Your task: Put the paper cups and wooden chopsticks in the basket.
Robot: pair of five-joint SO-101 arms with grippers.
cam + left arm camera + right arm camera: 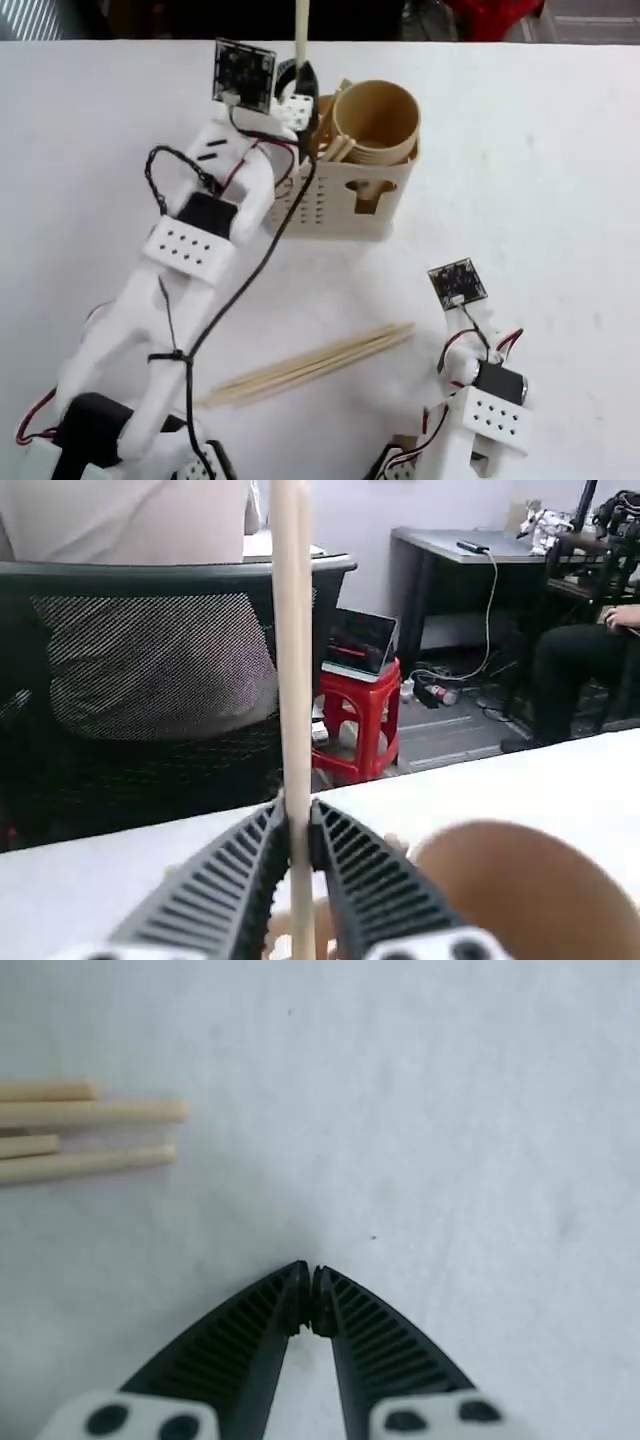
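The right arm's black ribbed gripper (311, 1296), jaws pressed together on nothing, hangs over the white table (540, 180) beside loose pale wooden chopsticks (310, 365), on the near side of the white perforated basket (345, 208). Brown paper cups (380, 120) sit inside the basket. At its far left corner the left gripper (298, 830) clamps one upright chopstick (291, 630).

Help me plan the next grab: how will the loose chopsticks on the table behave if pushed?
Probably stiff: the chopstick upright in the left pincer shows no bend. The loose chopsticks look round-ended, so they may roll. Thin and flat on the table, they likely slip from a shallow pinch.
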